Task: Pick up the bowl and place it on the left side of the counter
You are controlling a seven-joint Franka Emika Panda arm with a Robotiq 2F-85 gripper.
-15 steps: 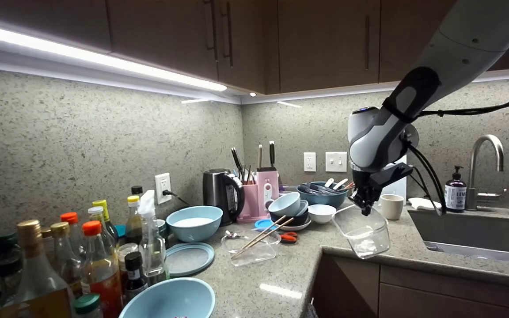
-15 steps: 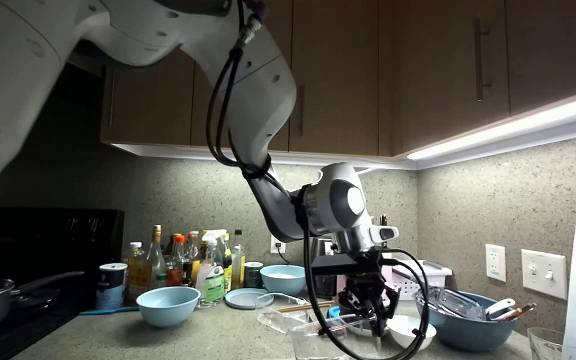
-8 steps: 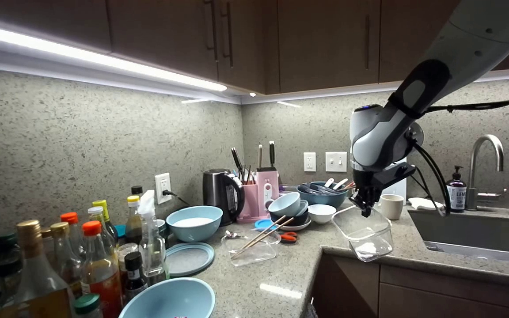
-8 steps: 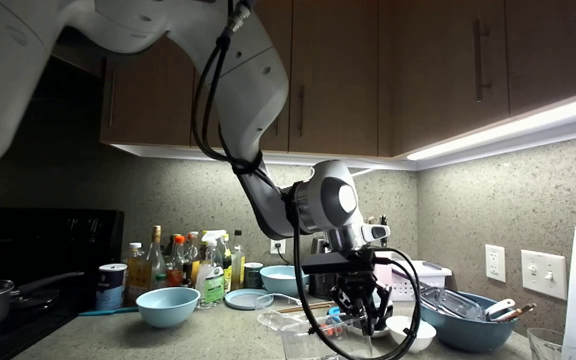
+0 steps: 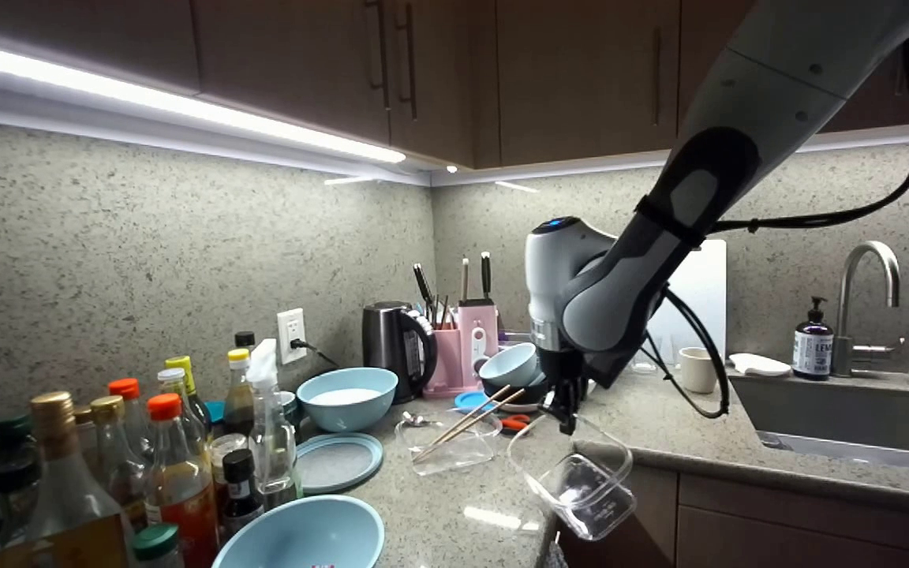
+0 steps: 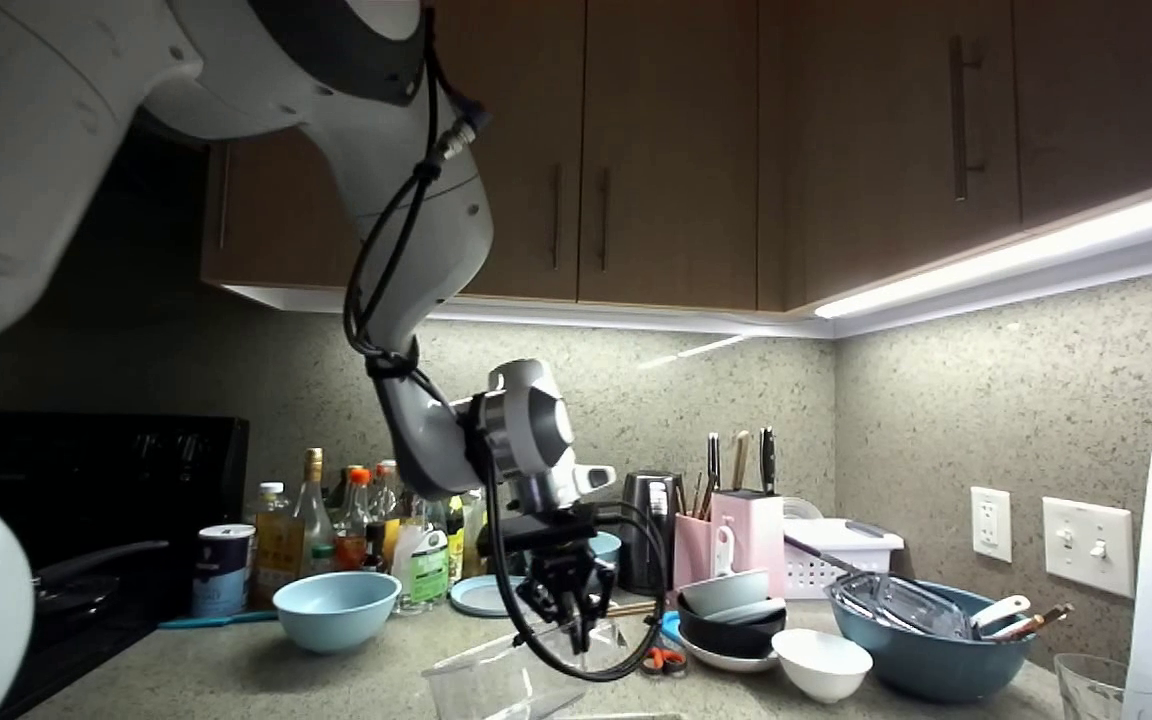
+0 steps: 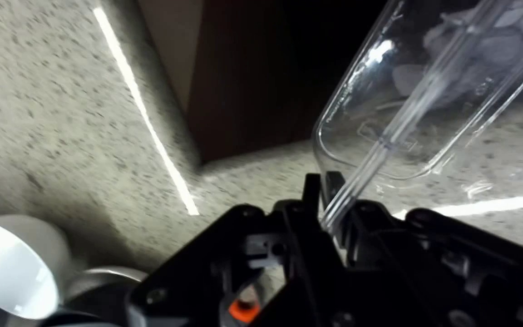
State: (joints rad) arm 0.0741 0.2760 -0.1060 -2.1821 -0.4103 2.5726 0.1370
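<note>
- Holding the clear container (image 5: pixel 581 491) by its rim is where I am: the gripper (image 7: pixel 323 184) has its jaws narrow, one each side of the plastic wall in the wrist view. I take this to be the task's bowl.
- Pick-up done, as I judge it: the container hangs tilted at the inside corner of the counter (image 5: pixel 423 517), part of it past the stone edge in an exterior view.
- What remains for me: carrying it across, levelling it, setting it down, letting go. My likeliest target is the stone beside a light blue bowl (image 6: pixel 336 608), which sits leftward of the gripper in both exterior views.
- A second clear container (image 5: pixel 454 461) with chopsticks (image 5: pixel 470 424) across it could get bumped on the way, I think; bottles (image 5: pixel 174 457) crowd along the backsplash (image 5: pixel 147 252).
- The surface is speckled grey-beige stone, glossy, with bright streaks I read as reflections of the light strip (image 5: pixel 186 106); clear plastic over it is hard for me to make out.
- The room is a kitchen corner: dark brown cabinets (image 5: pixel 297 55) overhead, a sink (image 5: pixel 857 410) set into one stretch of stone, a black stove (image 6: pixel 106 480) beyond the bottles in an exterior view.
</note>
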